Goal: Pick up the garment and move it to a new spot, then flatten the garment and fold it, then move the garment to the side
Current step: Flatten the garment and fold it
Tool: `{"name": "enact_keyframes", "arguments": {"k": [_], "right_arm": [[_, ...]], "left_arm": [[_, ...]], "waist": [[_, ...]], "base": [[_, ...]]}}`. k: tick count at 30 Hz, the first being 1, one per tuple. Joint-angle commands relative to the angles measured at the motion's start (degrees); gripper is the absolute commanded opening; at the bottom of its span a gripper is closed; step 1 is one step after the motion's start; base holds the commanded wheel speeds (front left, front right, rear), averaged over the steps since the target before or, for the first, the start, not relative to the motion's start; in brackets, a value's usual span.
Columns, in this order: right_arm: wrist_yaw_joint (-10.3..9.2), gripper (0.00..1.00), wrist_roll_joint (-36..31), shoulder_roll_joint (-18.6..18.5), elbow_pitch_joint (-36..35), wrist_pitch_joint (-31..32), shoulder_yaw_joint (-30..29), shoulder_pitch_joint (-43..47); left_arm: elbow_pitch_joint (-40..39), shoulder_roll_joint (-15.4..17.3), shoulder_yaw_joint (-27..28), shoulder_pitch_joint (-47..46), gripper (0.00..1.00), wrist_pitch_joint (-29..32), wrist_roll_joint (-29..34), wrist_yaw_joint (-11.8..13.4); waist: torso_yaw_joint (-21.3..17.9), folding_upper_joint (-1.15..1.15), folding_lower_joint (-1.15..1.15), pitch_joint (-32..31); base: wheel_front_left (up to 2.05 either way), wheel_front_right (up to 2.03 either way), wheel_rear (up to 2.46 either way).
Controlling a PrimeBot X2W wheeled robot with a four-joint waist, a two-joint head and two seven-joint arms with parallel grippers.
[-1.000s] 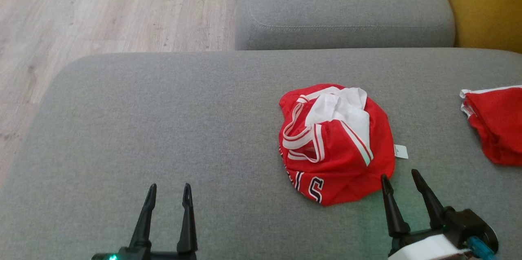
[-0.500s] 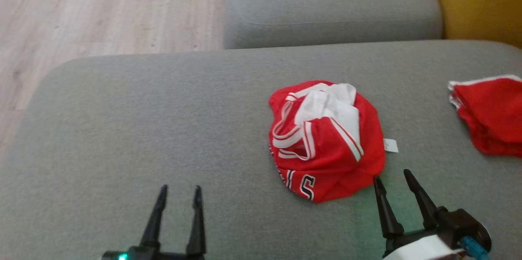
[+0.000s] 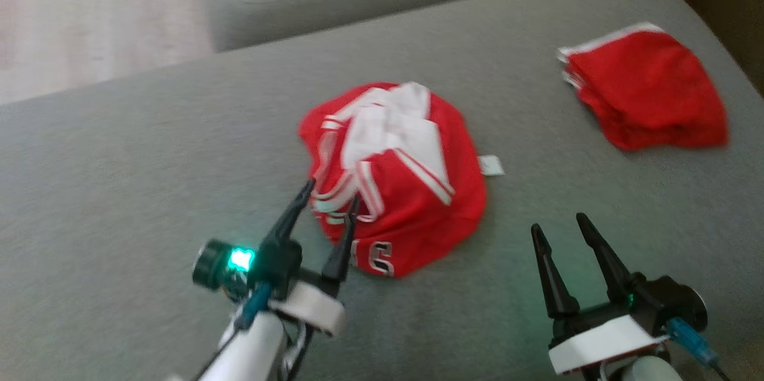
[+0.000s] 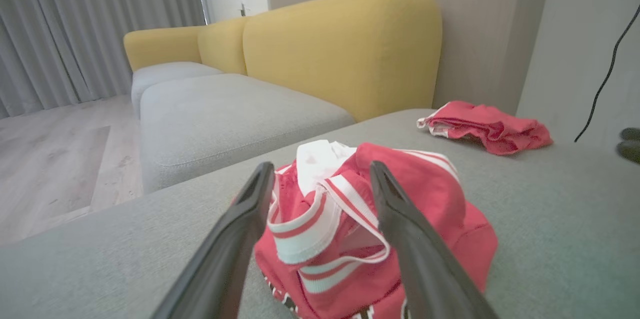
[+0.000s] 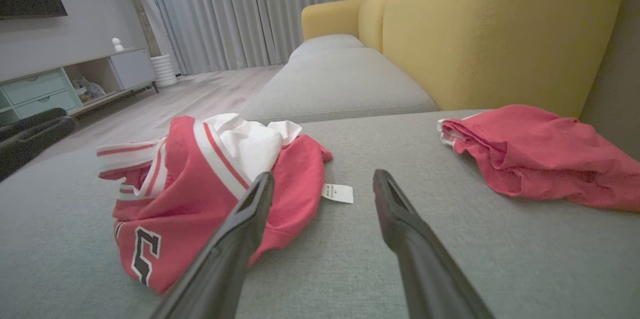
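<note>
On the grey sofa cushion (image 3: 119, 160), near its middle, the crumpled red garment (image 3: 412, 190) is lying unfolded, so we are judging every step as undone. We are poising our left tool (image 3: 332, 191) wide around its striped near-left edge; our right tool (image 3: 558, 223) is waiting wide and empty, near-right of it.

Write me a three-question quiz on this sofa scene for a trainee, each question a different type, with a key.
1. True or false: the left gripper is shut on the crumpled red jersey.
2. What lies on the grey cushion at the jersey's right edge? A. a white tag B. a sock C. a remote
3. How many red garments lie on the cushion?
Key: 1. False, its jaws stand open. 2. A. 3. Two: the jersey and a folded red garment.
</note>
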Motion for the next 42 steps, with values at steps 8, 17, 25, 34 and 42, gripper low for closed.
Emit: {"name": "enact_keyframes", "arguments": {"k": [8,17,25,34,42], "right_arm": [[-0.04,1.00,0.99,-0.40,-1.64,-0.22,1.87,-3.49],[-0.04,1.00,1.13,0.40,-1.03,-0.22,2.78,-3.32],[-0.04,1.00,0.80,0.69,-0.90,-0.22,3.70,-3.66],[-0.04,1.00,0.67,0.70,-1.39,-0.22,3.50,-3.13],[-0.04,1.00,0.55,0.76,-2.03,-0.22,2.09,-2.29]], "left_arm": [[14.56,0.31,2.19,-11.59,1.00,0.96,0.81,-0.23],[15.89,0.07,-1.09,-16.57,0.00,-0.48,-0.54,-4.24],[2.42,-0.04,-6.75,-29.98,0.00,-0.53,-2.78,-6.40],[-2.42,1.66,-1.95,-51.30,0.00,-0.54,-5.53,-6.72],[-2.20,5.95,2.85,-37.35,0.00,0.29,-12.97,-6.19]], "waist": [[-10.63,0.00,-0.02,6.24],[-14.01,0.00,-0.02,5.46],[-14.29,0.00,-0.02,3.67],[-10.28,0.00,-0.02,2.43],[-4.84,0.00,-0.02,2.79]], "base": [[0.00,0.00,0.00],[0.00,0.00,0.00],[0.00,0.00,0.00],[0.00,0.00,0.00],[0.00,0.00,0.00]]}}
